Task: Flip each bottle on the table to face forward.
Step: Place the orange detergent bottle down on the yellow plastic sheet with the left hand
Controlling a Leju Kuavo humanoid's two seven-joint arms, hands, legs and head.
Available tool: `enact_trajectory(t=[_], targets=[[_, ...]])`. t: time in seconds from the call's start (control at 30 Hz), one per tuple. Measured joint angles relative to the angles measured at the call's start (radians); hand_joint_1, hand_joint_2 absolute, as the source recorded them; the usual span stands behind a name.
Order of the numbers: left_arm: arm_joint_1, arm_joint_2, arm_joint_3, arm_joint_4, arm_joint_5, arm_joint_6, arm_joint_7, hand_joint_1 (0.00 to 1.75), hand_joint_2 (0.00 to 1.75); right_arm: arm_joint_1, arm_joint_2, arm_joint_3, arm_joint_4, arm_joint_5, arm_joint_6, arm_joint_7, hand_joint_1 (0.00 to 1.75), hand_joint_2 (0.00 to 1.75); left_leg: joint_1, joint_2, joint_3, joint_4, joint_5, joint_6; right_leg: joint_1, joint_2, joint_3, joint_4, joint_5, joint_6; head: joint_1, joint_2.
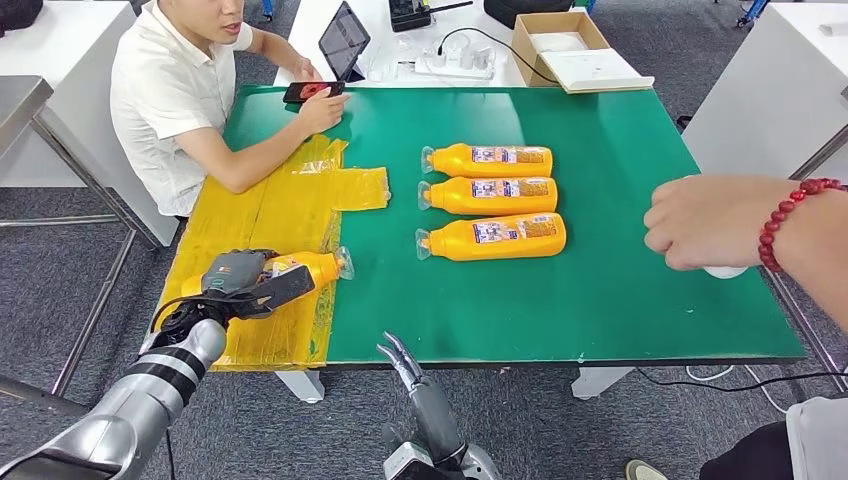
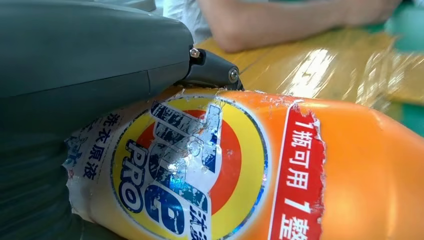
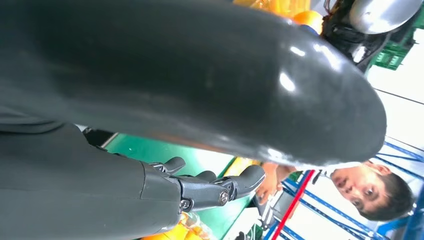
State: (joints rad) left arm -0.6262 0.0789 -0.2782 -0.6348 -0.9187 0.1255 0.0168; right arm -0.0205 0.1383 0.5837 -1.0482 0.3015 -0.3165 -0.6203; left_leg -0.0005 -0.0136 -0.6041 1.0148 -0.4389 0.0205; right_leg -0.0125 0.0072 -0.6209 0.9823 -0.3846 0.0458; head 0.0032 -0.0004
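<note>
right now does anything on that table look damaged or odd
Yes. The label on the orange bottle in the left robot hand is torn and scuffed, with ragged edges, as the left wrist view shows. That bottle lies apart on the crinkled yellow sheet, while three bottles sit in a neat row on the green mat.

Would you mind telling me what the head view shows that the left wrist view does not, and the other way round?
Head view alone: three orange bottles lying in a row on the green mat, the right hand below the table edge, and a person's hand with a red bead bracelet. Left wrist view alone: the held bottle's worn front label up close. Shared: the left hand gripping the fourth bottle over yellow film, beside a seated person's forearm.
</note>
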Motion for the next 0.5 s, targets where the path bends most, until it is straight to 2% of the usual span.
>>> enact_trajectory(t=[0.1,0.13,0.23,0.27,0.4,0.5], targets=[[-0.056,0.0,-0.003,0.096,0.006,-0.023,0.021,1.75,1.75,-0.009,0.007,0.0,0.011,-0.009,0.002,-0.012,0.0,0.0,0.001,0.003,0.002,0.0,0.001,-0.001,0.001,0.002,0.001,0.0,0.001,-0.002,0.0,0.0],[-0.07,0.001,-0.003,0.121,0.007,-0.029,0.024,1.64,1.75,-0.011,0.008,0.0,0.015,-0.011,0.002,-0.015,0.0,0.0,0.001,0.003,0.003,0.0,0.001,-0.001,0.001,0.003,0.001,0.0,0.002,-0.002,0.0,0.0],[-0.101,0.001,-0.003,0.18,0.012,-0.052,0.024,0.37,1.75,-0.015,0.011,0.0,0.025,-0.019,0.002,-0.019,0.0,0.0,0.002,0.004,0.005,0.0,0.001,-0.002,0.001,0.003,0.003,0.001,0.002,-0.002,0.0,0.0],[-0.109,0.001,-0.003,0.194,0.014,-0.065,0.018,0.03,1.75,-0.015,0.011,0.0,0.028,-0.022,0.002,-0.02,0.0,0.0,0.002,0.004,0.006,0.0,0.001,-0.002,0.001,0.003,0.004,0.001,0.002,-0.003,0.0,0.0],[-0.127,0.007,-0.003,0.226,0.006,-0.12,-0.055,0.0,1.75,-0.016,0.011,-0.002,0.042,-0.035,0.002,-0.03,0.0,0.0,0.002,0.004,0.007,0.0,0.001,-0.002,0.002,0.003,0.005,0.001,0.001,-0.003,0.0,0.0],[-0.129,0.009,-0.015,0.232,-0.037,-0.113,-0.105,0.0,1.75,-0.017,0.011,-0.002,0.054,-0.04,0.006,-0.036,0.0,0.0,0.002,0.004,0.007,0.0,0.001,-0.002,0.002,0.003,0.005,0.001,0.001,-0.003,0.0,0.0]])
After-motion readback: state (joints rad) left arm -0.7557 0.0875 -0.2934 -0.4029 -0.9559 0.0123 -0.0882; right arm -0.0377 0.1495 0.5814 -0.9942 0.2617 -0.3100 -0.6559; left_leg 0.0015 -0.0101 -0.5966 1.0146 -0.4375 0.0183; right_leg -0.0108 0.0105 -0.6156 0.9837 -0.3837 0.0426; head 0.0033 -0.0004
